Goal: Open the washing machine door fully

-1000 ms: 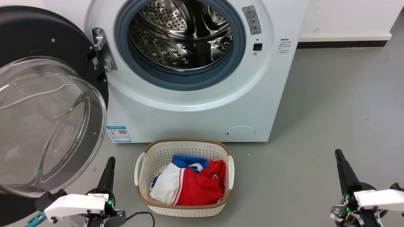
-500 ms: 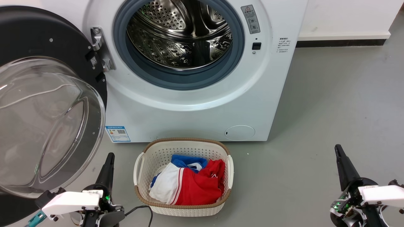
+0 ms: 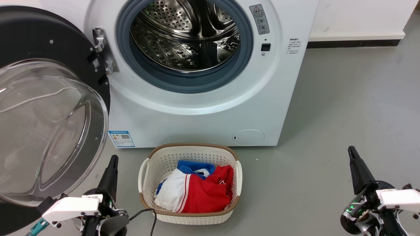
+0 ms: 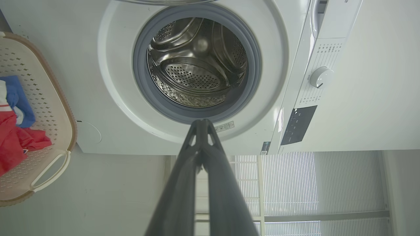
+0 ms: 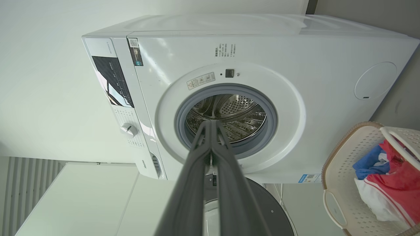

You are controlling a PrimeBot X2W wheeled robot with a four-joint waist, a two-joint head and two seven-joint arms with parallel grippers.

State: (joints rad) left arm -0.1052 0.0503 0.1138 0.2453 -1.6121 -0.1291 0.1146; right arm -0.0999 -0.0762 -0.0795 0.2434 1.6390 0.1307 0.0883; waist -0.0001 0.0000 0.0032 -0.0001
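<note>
Washing machine door (image 3: 49,114) apparently wide open

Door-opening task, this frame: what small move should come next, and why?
Probably just park both arms; no further push looks needed. The washing machine door hangs swung wide, left of its hinge, leaving the drum fully exposed. The left pincer and right pincer are shut, low in the head view, apart from the door.
</note>
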